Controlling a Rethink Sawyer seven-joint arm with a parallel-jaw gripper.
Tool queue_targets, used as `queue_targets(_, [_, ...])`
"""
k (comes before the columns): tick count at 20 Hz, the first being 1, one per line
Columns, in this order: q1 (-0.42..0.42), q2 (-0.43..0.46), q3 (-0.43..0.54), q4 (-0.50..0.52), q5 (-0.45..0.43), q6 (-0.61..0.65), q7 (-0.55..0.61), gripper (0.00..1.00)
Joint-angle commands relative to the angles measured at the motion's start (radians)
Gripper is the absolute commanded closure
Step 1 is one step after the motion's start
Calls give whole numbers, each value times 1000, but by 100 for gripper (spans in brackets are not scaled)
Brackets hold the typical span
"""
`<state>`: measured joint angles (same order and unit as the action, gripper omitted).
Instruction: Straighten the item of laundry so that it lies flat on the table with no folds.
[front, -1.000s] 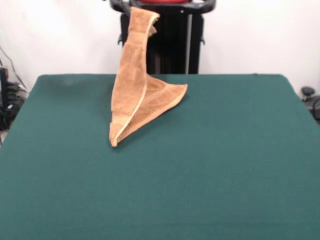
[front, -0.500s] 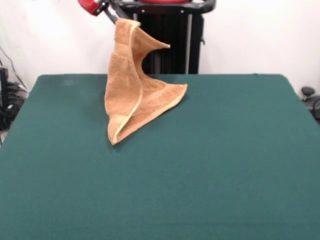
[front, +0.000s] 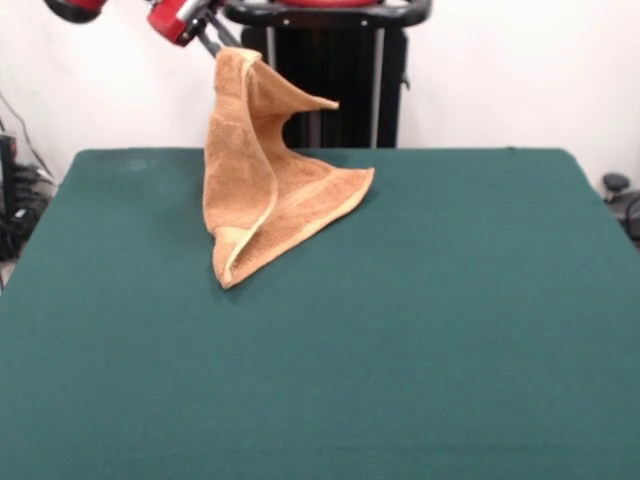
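The orange-tan terry towel hangs from one corner, pulled up into a tall folded peak. Its lower part rests on the dark green table near the far edge, left of centre, with one corner pointing right and one pointing toward the camera. My gripper comes in from the upper left, red body with dark fingers, and is shut on the towel's top corner, well above the table.
The robot's black pedestal stands behind the table's far edge, just right of the lifted towel. Cables and equipment sit off the table's left side. A dark object shows at the right edge.
My gripper has carried the towel's top corner to the left and slightly lower. The hanging part has opened wider. The part on the table has stayed in place.
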<state>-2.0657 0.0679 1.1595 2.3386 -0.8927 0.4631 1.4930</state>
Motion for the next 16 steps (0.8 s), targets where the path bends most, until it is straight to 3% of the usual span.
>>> queue_targets(1, [41,67,-97,-176,-6,163,-379,100])
queue_targets(16, [26,70,-93,-245,69,279,-459,100])
